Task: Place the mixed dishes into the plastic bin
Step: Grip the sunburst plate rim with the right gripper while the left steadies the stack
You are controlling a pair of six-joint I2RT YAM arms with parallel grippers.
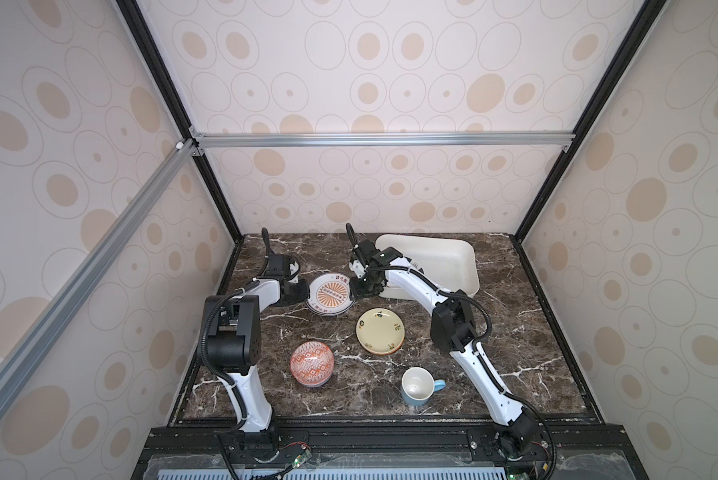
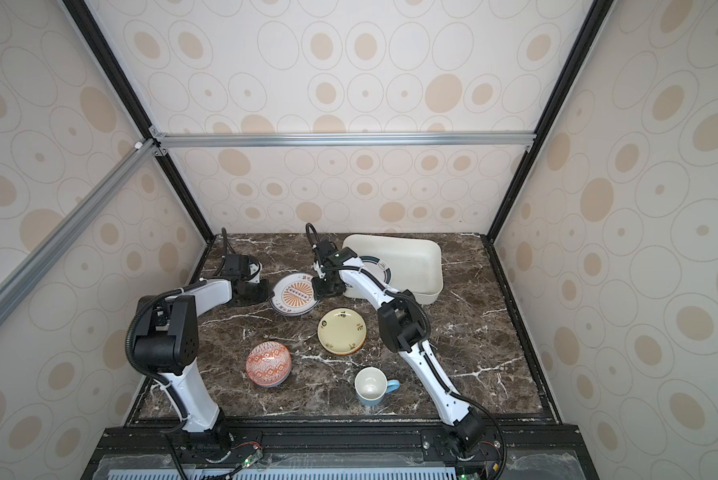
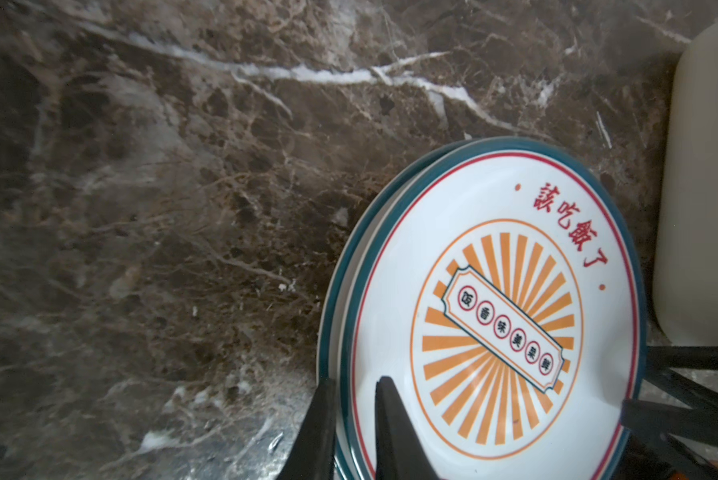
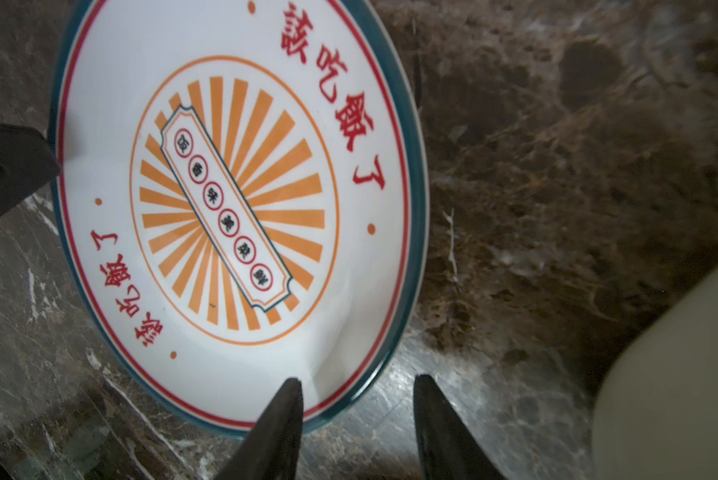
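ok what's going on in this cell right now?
Both arms are at the sunburst plate, which sits beside the plastic bin. The left gripper has its jaws closed on the plate's rim. The right gripper straddles the opposite rim with its jaws open, not gripping. A green-rimmed plate already lies in the bin. The cream-yellow plate, patterned bowl and light-blue mug sit on the table, untouched.

White plate: red characters 該吃飯了 appear twice inside its rim, one set beyond the fingertips of the right gripper, one beside them. Its central banner holds six circled characters, not surely legible.
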